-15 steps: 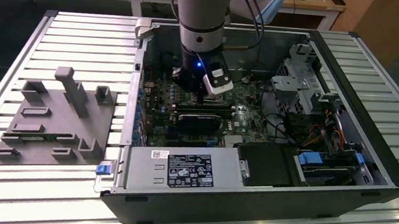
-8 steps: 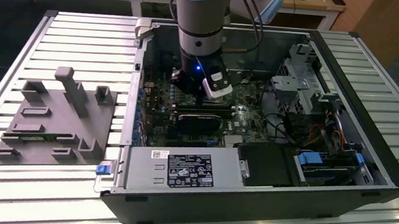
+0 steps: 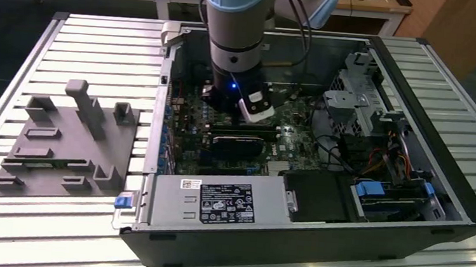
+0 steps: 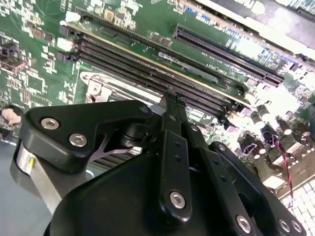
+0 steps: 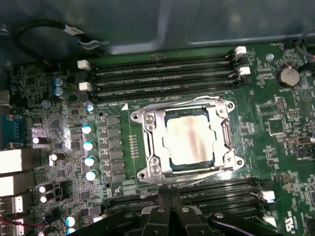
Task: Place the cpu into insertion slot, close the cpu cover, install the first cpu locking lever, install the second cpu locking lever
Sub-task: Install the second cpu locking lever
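In the first wrist view the cpu (image 5: 189, 140), pale and silvery, lies flat inside the insertion slot (image 5: 228, 156) on the green board (image 5: 275, 147). The cpu cover (image 5: 150, 147), a silvery frame, lies down around it, and the chip shows through its window. Thin wire levers run along two sides of the socket; whether they are latched I cannot tell. My gripper (image 5: 170, 192) hovers just off one side of the socket, over the memory slots, with its black fingers pressed together and nothing between them. In the second wrist view the gripper (image 4: 171, 96) points down at the board.
In the exterior view the arm (image 3: 236, 57) reaches down into the open computer case (image 3: 298, 240). A grey power-supply box (image 3: 215, 202) sits at the case's near side, with drive bays and cables at the exterior view's right. A grey fixture (image 3: 67, 139) stands on the slatted table.
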### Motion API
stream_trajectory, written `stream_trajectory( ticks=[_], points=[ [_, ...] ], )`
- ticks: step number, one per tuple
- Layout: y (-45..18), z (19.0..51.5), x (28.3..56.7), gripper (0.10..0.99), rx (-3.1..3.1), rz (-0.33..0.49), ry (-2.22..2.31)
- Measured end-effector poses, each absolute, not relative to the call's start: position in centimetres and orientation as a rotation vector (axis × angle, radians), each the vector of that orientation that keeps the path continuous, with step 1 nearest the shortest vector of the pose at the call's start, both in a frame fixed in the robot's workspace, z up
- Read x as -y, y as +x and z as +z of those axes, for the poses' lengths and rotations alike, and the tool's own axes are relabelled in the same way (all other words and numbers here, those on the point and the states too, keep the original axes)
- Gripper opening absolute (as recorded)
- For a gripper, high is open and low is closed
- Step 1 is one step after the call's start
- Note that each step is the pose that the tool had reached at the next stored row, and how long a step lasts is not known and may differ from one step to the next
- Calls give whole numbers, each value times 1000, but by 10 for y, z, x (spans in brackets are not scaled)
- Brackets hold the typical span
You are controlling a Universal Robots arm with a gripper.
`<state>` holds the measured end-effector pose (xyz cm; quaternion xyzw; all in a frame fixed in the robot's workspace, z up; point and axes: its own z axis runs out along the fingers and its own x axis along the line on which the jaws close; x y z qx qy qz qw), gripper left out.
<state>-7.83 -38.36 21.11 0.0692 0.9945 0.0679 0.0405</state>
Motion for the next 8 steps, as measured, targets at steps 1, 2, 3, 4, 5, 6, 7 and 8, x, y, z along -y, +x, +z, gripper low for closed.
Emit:
stream_trajectory(
  ticks=[1, 2, 3, 4, 5, 6, 7, 8],
  points=[
    [-79, 211, 384, 106, -3046, 215, 208],
    [-80, 210, 384, 106, -3047, 221, 205],
    [-81, 210, 384, 106, -3047, 227, 202],
    [-82, 209, 384, 106, -3047, 233, 199],
    [-83, 209, 385, 106, -3047, 238, 196],
    [-83, 208, 386, 106, -3047, 243, 193],
    [-84, 207, 386, 106, -3047, 249, 191],
    [-85, 207, 387, 106, -3047, 254, 189]
  ],
)
